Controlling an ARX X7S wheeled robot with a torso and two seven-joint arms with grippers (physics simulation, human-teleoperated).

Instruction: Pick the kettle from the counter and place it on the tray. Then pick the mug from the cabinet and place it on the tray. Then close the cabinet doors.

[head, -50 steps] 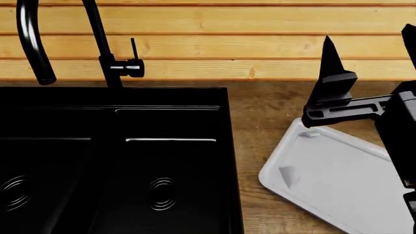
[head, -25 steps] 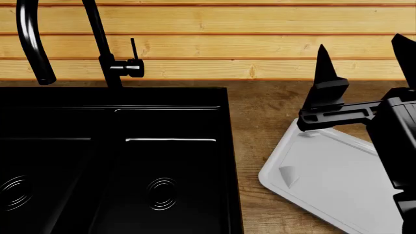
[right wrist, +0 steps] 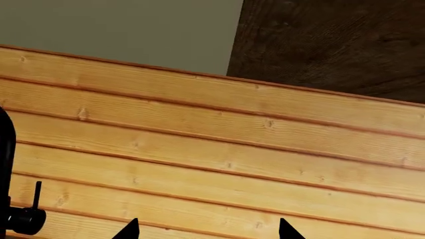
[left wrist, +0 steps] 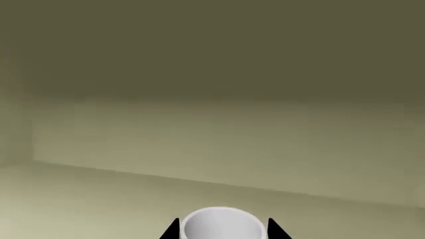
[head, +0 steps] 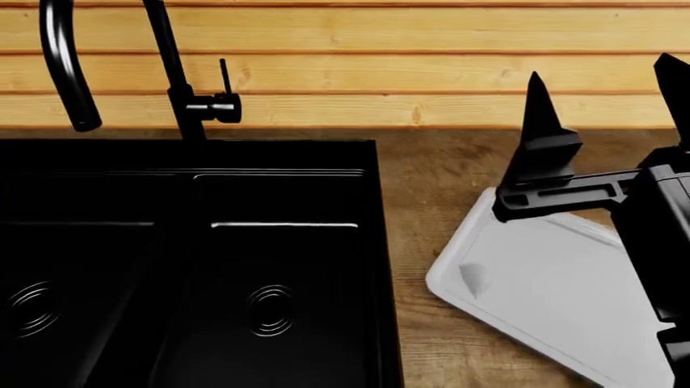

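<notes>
In the left wrist view the white mug (left wrist: 220,225) stands on a pale shelf inside the cabinet (left wrist: 212,149). My left gripper (left wrist: 222,230) has a black fingertip close against each side of the mug and looks shut on it. The left arm is not in the head view. My right gripper (head: 602,71) is open and empty. It points up over the far corner of the light grey tray (head: 539,299) on the wooden counter (head: 431,178). The part of the tray that shows is bare. The right wrist view (right wrist: 207,228) faces the plank wall. The kettle is out of view.
A black double sink (head: 377,202) fills the left of the counter, with a black arched faucet (head: 173,73) behind it. A light wood plank wall (head: 377,81) runs along the back. A dark wooden cabinet (right wrist: 332,45) hangs above it.
The head view has shifted slightly, so the sink, faucet and tray sit a little differently. My right gripper has moved a little to the left, and more of its second finger shows.
</notes>
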